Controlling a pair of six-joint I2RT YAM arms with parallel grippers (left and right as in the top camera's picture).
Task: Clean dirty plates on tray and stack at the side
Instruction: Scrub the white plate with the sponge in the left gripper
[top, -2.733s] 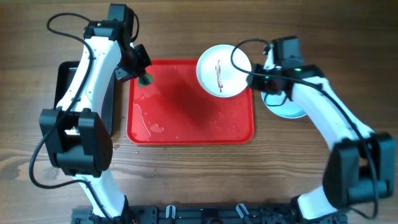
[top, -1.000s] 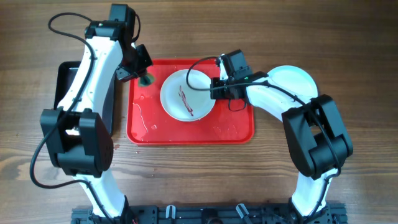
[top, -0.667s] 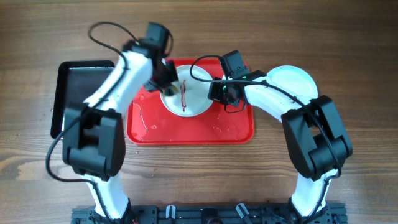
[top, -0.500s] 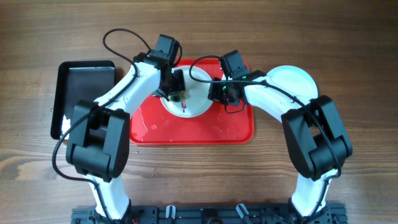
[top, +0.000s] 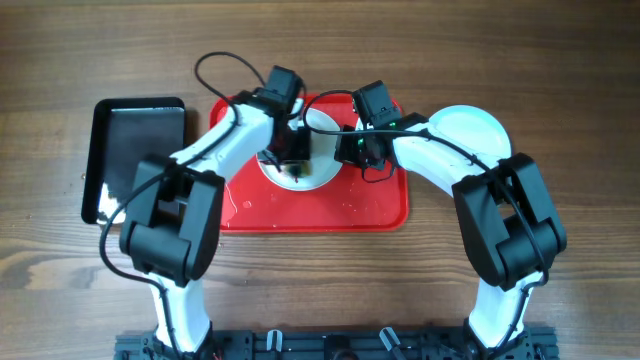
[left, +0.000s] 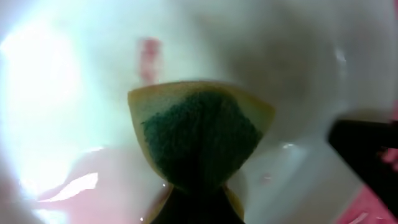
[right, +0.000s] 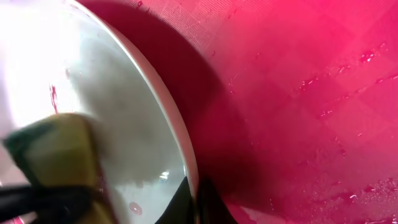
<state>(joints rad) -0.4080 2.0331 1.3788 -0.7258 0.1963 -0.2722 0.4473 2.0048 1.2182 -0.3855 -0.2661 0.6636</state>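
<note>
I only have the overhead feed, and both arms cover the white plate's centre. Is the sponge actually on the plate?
Observer: Yes. In the left wrist view the sponge, green face toward the camera, appears pressed against the white plate.
Operator: Any red on the plate near it?
Observer: A faint red smear shows just beyond the sponge's upper left edge.
Operator: Is the other arm steadying the plate?
Observer: The right wrist view shows the right gripper closed on the plate's rim, with the plate lying on the red tray, which is beaded with water drops.
</note>
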